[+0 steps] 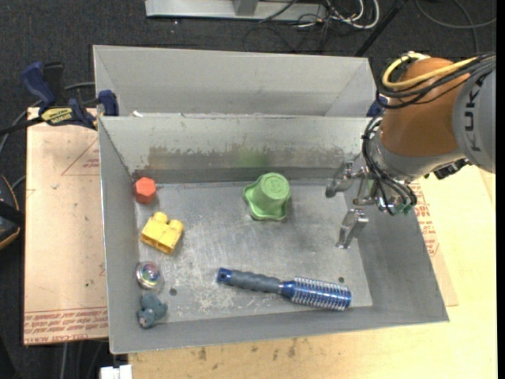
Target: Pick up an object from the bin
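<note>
My gripper (pixel 342 212) hangs over the right part of the bin, above bare floor, its two metal fingers spread apart with nothing between them. The green upturned cup (pixel 268 197) stands to its left, near the back wall, a clear gap away. The blue hairbrush (pixel 286 287) lies along the front of the bin, below and left of the fingers, bristle head pointing right.
Along the left side lie a red block (pixel 145 188), a yellow toy brick (pixel 162 233), a small shiny round thing (pixel 147 273) and a grey-blue lump (pixel 151 309). The arm with its orange cover reaches in over the right wall.
</note>
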`<state>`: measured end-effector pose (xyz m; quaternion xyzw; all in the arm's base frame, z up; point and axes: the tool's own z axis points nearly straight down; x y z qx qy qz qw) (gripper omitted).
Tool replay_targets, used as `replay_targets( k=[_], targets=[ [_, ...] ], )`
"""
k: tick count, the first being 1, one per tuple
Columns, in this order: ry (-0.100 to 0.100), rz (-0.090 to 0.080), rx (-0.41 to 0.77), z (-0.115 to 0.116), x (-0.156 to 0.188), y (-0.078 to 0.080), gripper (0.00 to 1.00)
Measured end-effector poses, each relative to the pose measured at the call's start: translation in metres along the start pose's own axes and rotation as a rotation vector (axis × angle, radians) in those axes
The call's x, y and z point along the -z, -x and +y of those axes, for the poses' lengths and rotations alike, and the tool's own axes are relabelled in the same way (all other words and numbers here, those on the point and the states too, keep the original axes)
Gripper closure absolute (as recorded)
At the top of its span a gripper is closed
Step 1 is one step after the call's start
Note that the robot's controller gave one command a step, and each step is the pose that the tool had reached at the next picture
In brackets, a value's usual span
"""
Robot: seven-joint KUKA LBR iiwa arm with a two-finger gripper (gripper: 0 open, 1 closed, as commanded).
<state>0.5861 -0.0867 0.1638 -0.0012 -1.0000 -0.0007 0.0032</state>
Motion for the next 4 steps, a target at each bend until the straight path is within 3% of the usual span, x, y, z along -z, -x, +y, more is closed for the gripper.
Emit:
replay_targets(
  k=[1, 2, 3, 4],
  targets=[
    [0.003, 0.001, -0.005, 0.069, -0.018, -0.08, 0.0],
    [-0.002, -0.02, 0.199, 0.069, -0.09, -0.093, 0.0],
    [-0.003, -0.021, 0.202, 0.069, -0.089, -0.093, 1.0],
    [-0.005, -0.016, 0.447, 0.044, 0.068, -0.06, 1.0]
  ],
)
